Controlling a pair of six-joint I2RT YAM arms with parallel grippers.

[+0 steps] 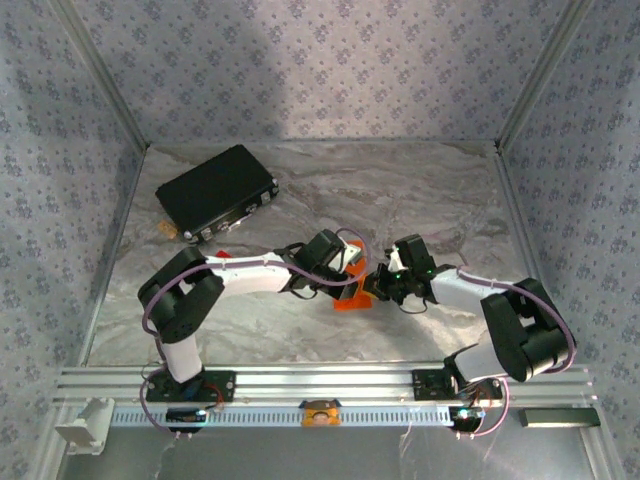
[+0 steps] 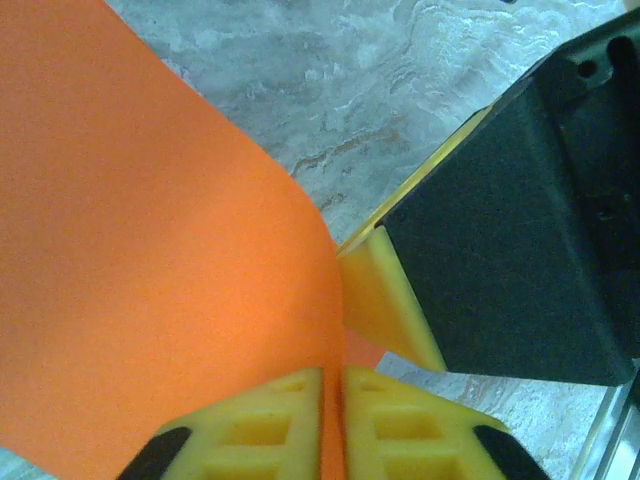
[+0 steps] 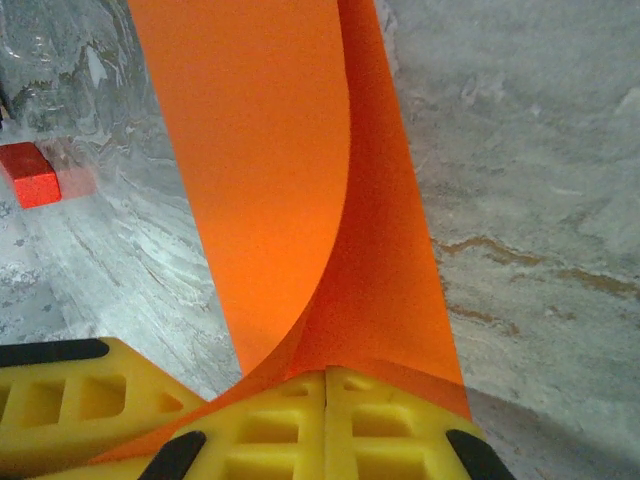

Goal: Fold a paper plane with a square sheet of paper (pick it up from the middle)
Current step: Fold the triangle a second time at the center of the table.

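Observation:
The square sheet of paper (image 1: 352,297) is bright orange and rests on the marble table top at the centre, between my two grippers. It is folded over, and its layers curl apart in the right wrist view (image 3: 270,130). My left gripper (image 2: 333,375) pinches one edge of the broad orange face (image 2: 150,250), with paper filling the thin slit between its yellow pads. My right gripper (image 3: 327,375) is shut on the paper right beside the left one, pads pressed together. In the top view the left gripper (image 1: 355,265) and right gripper (image 1: 380,280) almost touch.
A black case (image 1: 215,192) lies at the back left. A small red block (image 3: 35,172) sits on the table beyond the paper, near the left forearm (image 1: 222,254). The right gripper's black body (image 2: 520,220) crowds the left wrist view. Patterned walls enclose the table.

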